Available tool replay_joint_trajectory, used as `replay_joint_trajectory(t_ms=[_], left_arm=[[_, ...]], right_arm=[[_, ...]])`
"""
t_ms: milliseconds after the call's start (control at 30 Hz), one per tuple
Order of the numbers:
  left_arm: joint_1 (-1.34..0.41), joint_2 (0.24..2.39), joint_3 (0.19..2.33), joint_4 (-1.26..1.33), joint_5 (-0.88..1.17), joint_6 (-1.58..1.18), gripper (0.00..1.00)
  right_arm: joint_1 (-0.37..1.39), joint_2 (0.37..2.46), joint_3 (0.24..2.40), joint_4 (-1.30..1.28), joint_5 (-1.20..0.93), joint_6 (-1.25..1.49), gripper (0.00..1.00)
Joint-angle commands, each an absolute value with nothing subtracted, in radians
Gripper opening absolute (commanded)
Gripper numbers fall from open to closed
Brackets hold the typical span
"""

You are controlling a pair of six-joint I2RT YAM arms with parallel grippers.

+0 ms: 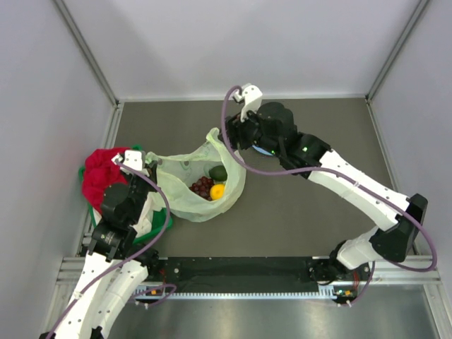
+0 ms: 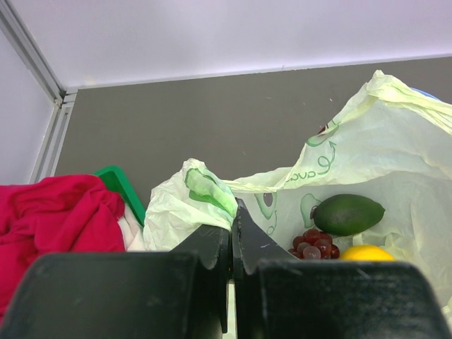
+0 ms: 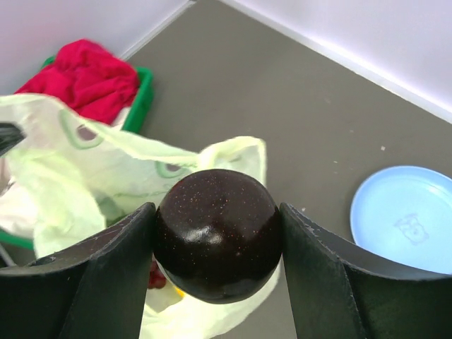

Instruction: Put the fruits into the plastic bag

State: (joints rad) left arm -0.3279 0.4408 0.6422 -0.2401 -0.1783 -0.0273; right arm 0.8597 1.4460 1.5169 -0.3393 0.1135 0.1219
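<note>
The right gripper (image 3: 217, 212) is squeezing a small, round dark fruit (image 3: 217, 244) between its two fingers. The fingers are standing wide apart, one pressing on each side of the fruit. In the top view this gripper (image 1: 236, 134) is hanging close to the far corner of the plastic bag (image 1: 187, 198), at about 1 o'clock from the bag's middle.

The left gripper (image 2: 232, 233) is pinching shut on a bunched-up bit of the bag's edge (image 2: 205, 194), at about 9 o'clock of the bag. In the top view that gripper (image 1: 148, 169) is sitting right at the bag's left side.

The bag is lying open on the gray table (image 1: 304, 205), toward 9 o'clock from the table's middle. Three fruits are lying inside it. The green fruit (image 1: 218, 173) is sitting at 12 o'clock of the orange fruit (image 1: 217, 191), and the two are touching or nearly so. The grapes (image 1: 202, 186) are sitting just beside them at 9 o'clock. The left wrist view is showing the same three: green fruit (image 2: 348, 214), grapes (image 2: 314, 245) and orange fruit (image 2: 367, 253).

A red cloth (image 1: 102, 173) is piling up in a green bin (image 2: 116, 185) at 9 o'clock of the bag. A blue plate (image 3: 409, 219) is lying flat on the table at 3 o'clock of the dark fruit in the right wrist view.
</note>
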Motion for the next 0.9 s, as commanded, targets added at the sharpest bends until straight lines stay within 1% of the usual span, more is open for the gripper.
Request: replay_joint_trajectory(t_ms=[0, 233, 500, 867], left_arm=[[-0.324, 0.439, 0.647, -0.196, -0.167, -0.035, 0.00], [-0.324, 0.437, 0.646, -0.196, -0.166, -0.035, 0.00], [-0.324, 0.437, 0.646, -0.196, -0.164, -0.035, 0.00], [-0.324, 0.437, 0.647, -0.196, -0.167, -0.035, 0.00]], right_arm=[[0.922, 1.462, 1.597, -0.321, 0.117, 0.072, 0.45], [1.011, 1.546, 1.655, -0.348, 0.051, 0.058, 0.45], [1.052, 1.654, 1.695, -0.399, 0.011, 0.078, 0.45], [1.071, 1.753, 1.706, -0.445, 0.049, 0.110, 0.46]])
